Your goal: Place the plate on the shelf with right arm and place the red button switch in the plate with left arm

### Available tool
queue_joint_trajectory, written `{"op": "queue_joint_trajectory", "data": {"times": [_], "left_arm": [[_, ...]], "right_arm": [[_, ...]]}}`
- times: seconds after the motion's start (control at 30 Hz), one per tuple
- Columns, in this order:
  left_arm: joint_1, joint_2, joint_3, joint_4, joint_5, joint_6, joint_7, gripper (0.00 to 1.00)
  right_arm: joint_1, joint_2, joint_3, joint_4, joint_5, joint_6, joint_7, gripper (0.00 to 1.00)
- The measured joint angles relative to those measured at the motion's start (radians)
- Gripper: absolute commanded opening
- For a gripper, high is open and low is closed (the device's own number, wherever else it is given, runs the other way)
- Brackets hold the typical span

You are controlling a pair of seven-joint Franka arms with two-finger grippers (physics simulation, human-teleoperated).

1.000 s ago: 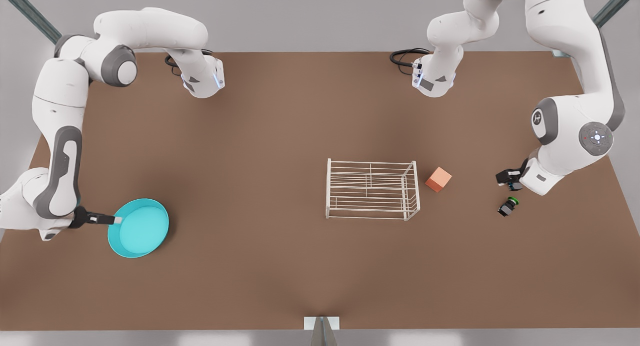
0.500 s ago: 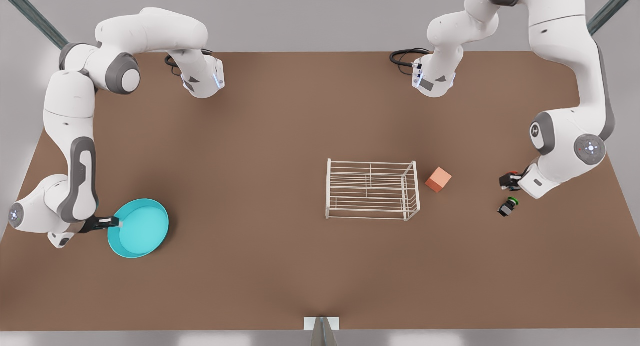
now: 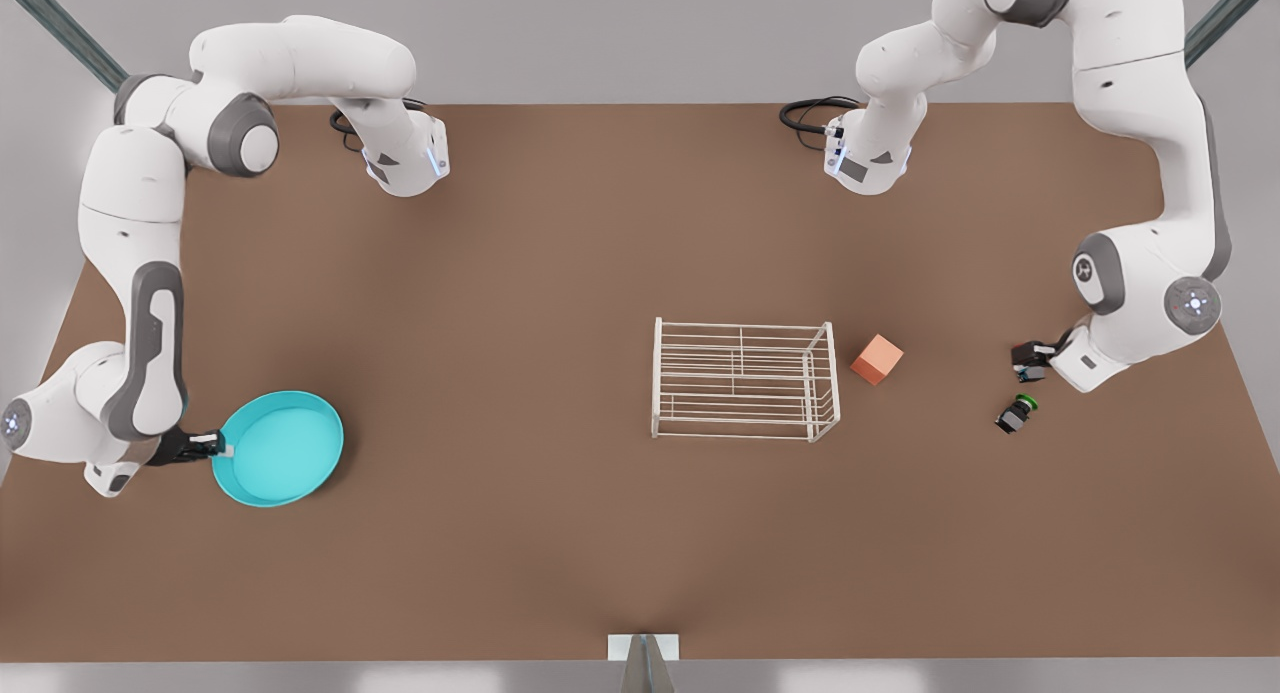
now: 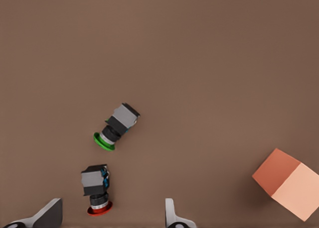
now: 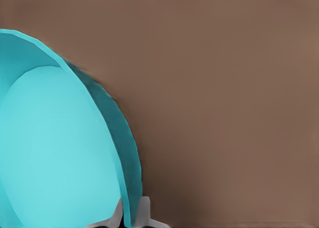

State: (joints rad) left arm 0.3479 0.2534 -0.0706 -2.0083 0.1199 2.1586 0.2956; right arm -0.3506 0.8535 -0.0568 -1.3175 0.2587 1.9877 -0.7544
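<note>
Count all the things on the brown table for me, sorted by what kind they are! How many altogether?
Plates: 1, the turquoise plate
Wire shelves: 1, the white shelf
Button switches: 2, the red button switch and the green button switch
Cubes: 1, the orange-pink cube
Total: 5

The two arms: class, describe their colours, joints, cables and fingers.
Both arms are glossy white with dark grey joint bands and round end caps. Black cables loop at each base. The right gripper and left gripper are black; their fingers look pale grey.
</note>
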Motion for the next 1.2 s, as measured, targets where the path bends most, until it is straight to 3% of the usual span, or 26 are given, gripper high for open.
{"op": "queue_joint_trajectory", "data": {"times": [0.27, 1.2], "left_arm": [[0.048, 0.053, -0.001, -0.002, -0.002, 0.017, 0.028, 1.00], [0.169, 0.245, 0.000, -0.046, 0.001, 0.278, 0.103, 1.00]], "right_arm": [[0.054, -0.130, 0.001, -0.010, -0.002, -0.090, 0.007, 0.16], [0.696, -0.321, -0.025, 0.011, -0.033, -0.237, 0.554, 0.17]]}}
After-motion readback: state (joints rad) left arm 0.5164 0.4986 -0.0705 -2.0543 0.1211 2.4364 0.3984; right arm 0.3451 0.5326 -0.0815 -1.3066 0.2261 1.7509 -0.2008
